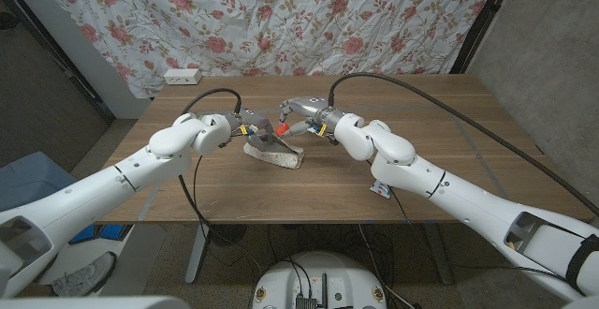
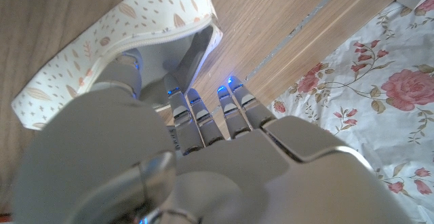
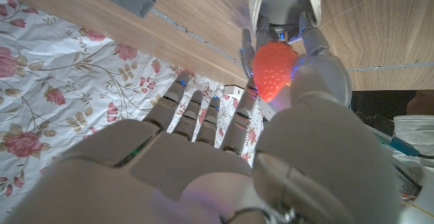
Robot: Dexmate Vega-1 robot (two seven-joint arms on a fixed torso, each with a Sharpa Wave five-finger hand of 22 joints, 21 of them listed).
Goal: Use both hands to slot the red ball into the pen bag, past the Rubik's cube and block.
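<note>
pen bag (image 1: 276, 150) mid-table, left hand (image 1: 251, 127) at its left end, right hand (image 1: 301, 122) just behind its right end

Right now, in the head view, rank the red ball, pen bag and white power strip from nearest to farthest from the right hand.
1. The red ball: pinched in the right hand itself, over the bag's mouth.
2. The pen bag: just below the hand, at mid-table.
3. The white power strip: far off at the table's back-left edge.
</note>
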